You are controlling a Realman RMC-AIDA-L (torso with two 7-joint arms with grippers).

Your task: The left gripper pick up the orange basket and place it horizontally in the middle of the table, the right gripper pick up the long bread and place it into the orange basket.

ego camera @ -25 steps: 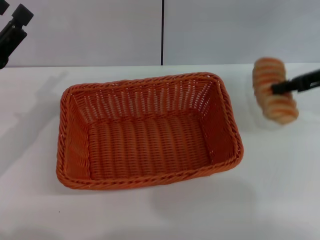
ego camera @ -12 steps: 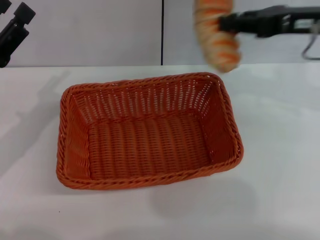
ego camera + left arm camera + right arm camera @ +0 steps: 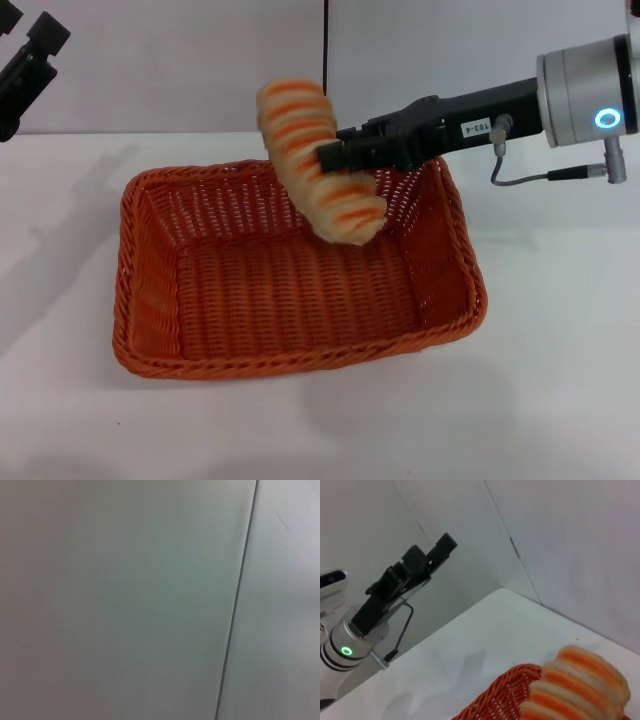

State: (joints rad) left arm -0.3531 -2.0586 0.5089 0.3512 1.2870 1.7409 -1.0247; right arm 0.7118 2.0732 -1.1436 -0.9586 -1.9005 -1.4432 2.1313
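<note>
A: The long bread (image 3: 318, 165) hangs in the air above the far half of the orange basket (image 3: 290, 275), tilted, its lower end nearest the basket's right wall. The right gripper (image 3: 335, 155) pinches it across the middle, fingers pressed onto the loaf from the basket's right side.

B: And the basket?

A: Sitting lengthwise on the table (image 3: 560, 380), open side up, nothing inside it.

B: So how should the drop go?

A: I'd bring the loaf lower and nearer the basket's centre before letting go. Releasing from this height risks a bounce off the woven floor or a roll onto the far rim. Turning it to lie along the basket's length would help too.

B: The left gripper (image 3: 28, 62)?

A: Parked high, well off beyond the basket's far left corner. Its fingers are spread.

B: Surroundings?

A: Plain white tabletop around the basket; behind it a pale wall with one dark vertical seam.
</note>
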